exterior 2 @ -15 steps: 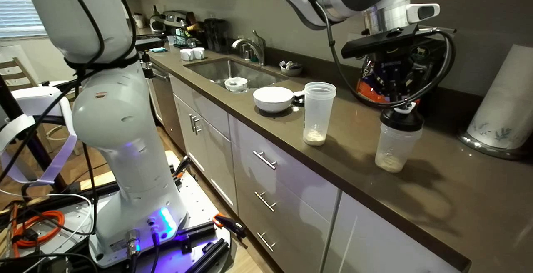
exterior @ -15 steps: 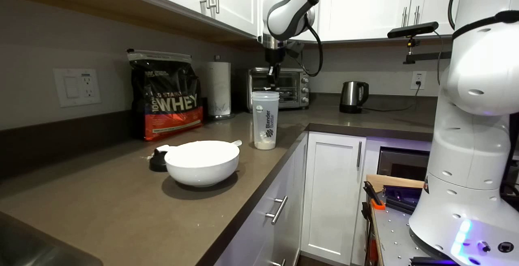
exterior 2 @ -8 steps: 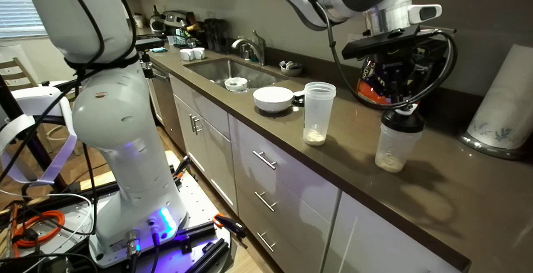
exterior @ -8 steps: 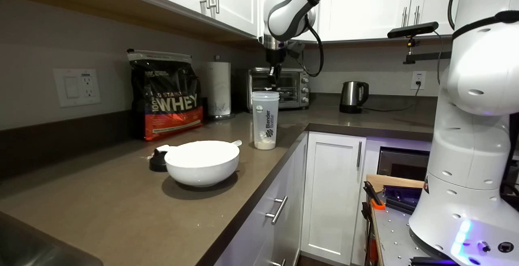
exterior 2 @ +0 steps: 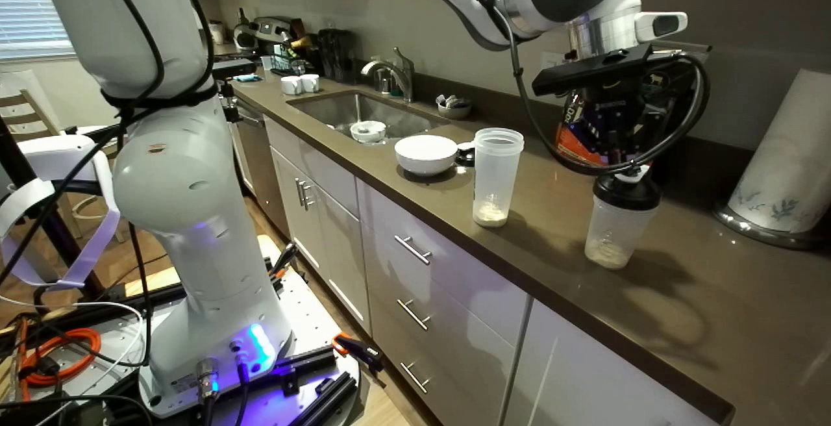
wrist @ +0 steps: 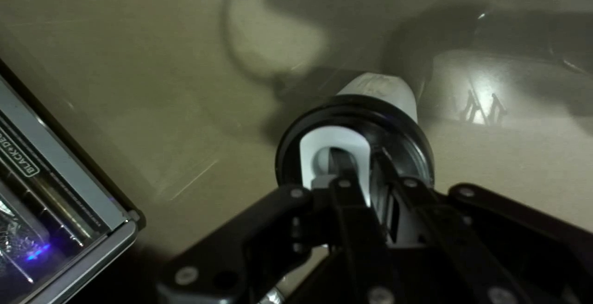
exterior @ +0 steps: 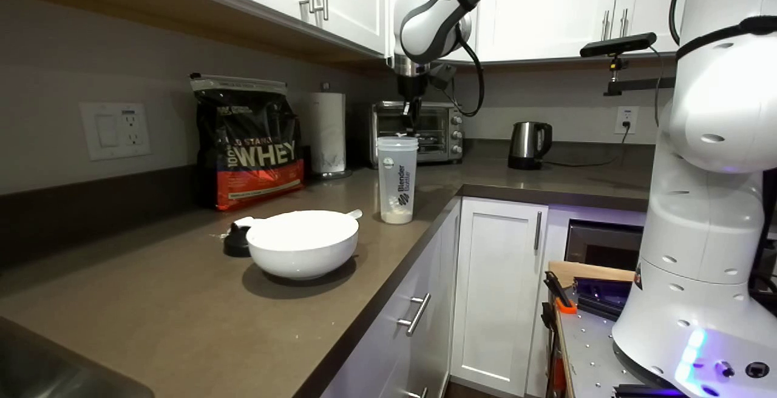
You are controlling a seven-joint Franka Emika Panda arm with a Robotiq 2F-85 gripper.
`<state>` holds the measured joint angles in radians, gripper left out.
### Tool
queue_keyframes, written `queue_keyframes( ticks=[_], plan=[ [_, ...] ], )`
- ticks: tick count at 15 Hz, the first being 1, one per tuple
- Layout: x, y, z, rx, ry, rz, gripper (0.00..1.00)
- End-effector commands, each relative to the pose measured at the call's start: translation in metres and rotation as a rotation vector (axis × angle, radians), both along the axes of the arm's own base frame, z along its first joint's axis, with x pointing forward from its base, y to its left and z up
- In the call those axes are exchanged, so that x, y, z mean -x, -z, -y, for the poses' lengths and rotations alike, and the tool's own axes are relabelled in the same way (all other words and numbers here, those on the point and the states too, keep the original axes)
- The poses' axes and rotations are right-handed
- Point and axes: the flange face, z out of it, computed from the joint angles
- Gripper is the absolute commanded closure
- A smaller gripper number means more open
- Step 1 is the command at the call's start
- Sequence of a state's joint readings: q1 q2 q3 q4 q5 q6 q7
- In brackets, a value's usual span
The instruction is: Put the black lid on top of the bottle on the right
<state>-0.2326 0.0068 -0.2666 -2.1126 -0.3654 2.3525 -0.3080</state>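
Honestly, with the pincer (wrist: 361, 159) clamped only on the white loop (wrist: 330, 135) of the black lid (exterior 2: 626, 195), at the mouth of the bottle (exterior 2: 612, 238), right of frame in an exterior view, an off-centre push could cock it or topple the bottle.

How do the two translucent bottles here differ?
In an exterior view, the open bottle is uncovered; the right-hand bottle has the black lid at its mouth, seating unclear. The open bottle looks taller than the right-hand bottle. Both hold pale powder low down.
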Motion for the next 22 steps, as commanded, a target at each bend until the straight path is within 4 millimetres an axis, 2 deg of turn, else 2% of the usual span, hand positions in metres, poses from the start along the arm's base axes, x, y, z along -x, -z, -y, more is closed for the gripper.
queue_keyframes(
  ticks=[1, 19, 20, 22],
  plan=[
    [-0.003, 0.001, -0.002, 0.011, 0.010, 0.004, 0.95],
    [-0.009, 0.016, -0.003, -0.004, 0.002, -0.015, 0.95],
    [-0.010, 0.015, -0.003, 0.000, 0.005, -0.017, 0.61],
    [-0.010, 0.013, -0.005, -0.005, -0.003, -0.017, 0.54]
  ],
)
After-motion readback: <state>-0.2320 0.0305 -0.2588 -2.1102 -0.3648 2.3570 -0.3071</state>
